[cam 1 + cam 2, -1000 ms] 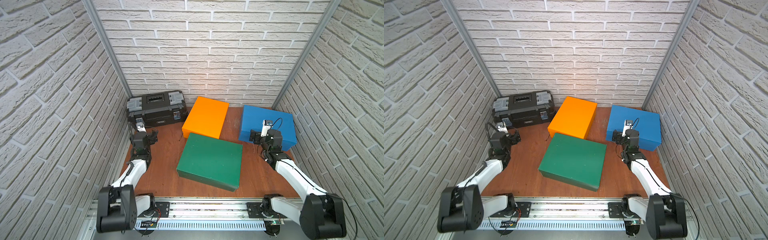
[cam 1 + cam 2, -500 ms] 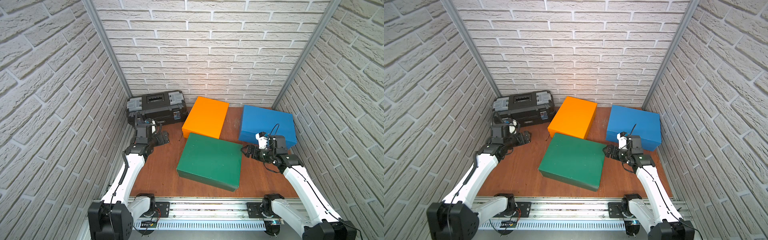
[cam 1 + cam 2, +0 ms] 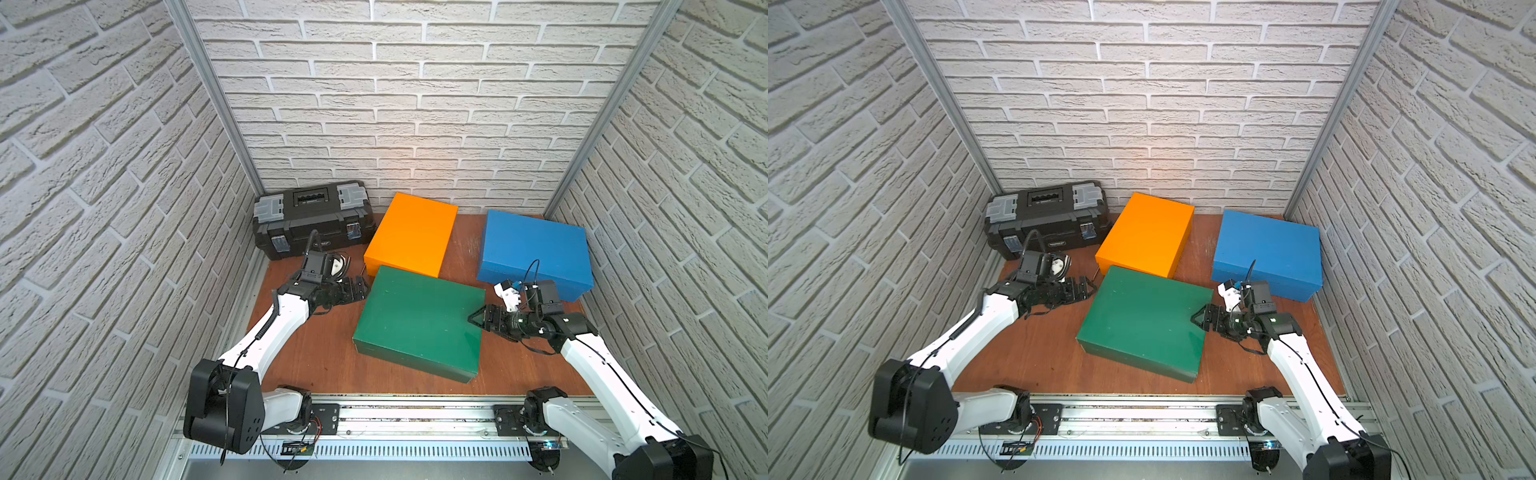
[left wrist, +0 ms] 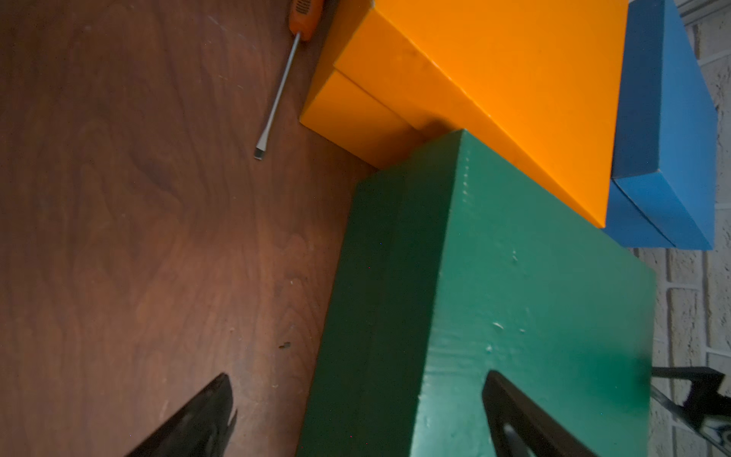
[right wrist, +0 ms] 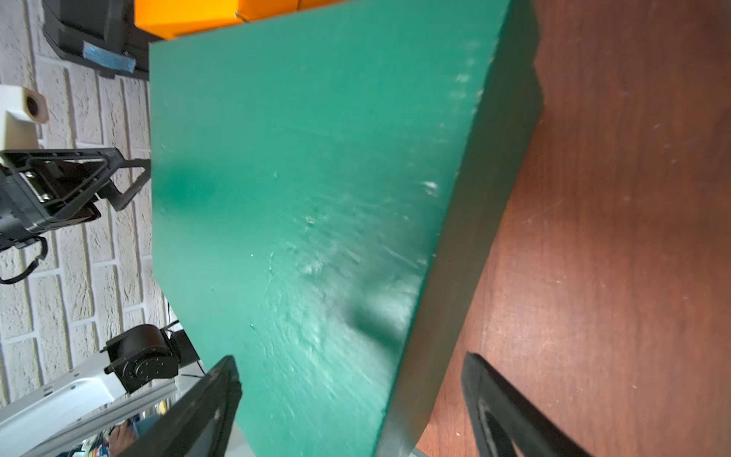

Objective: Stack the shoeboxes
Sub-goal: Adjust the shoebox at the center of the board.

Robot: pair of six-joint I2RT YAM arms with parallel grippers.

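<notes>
Three shoeboxes lie on the brown table. The green one (image 3: 419, 322) (image 3: 1142, 320) is nearest the front, with the orange one (image 3: 411, 232) (image 3: 1146, 237) touching its far corner and the blue one (image 3: 534, 245) (image 3: 1266, 249) at the back right. My left gripper (image 3: 361, 289) (image 4: 356, 376) is open at the green shoebox's (image 4: 494, 277) left end, one finger over the lid and one beside the wall. My right gripper (image 3: 476, 320) (image 5: 350, 358) is open astride the green shoebox's (image 5: 296, 178) right edge in the same way.
A black toolbox (image 3: 311, 216) (image 3: 1046, 216) with grey latches stands in the back left corner. An orange-handled screwdriver (image 4: 277, 99) lies on the table beside the orange box (image 4: 494, 79). Brick walls close in three sides; a metal rail (image 3: 415, 419) runs along the front.
Both arms have reached inward from the table's sides to opposite ends of the green shoebox. The right jaws have narrowed slightly. The boxes have not moved.
</notes>
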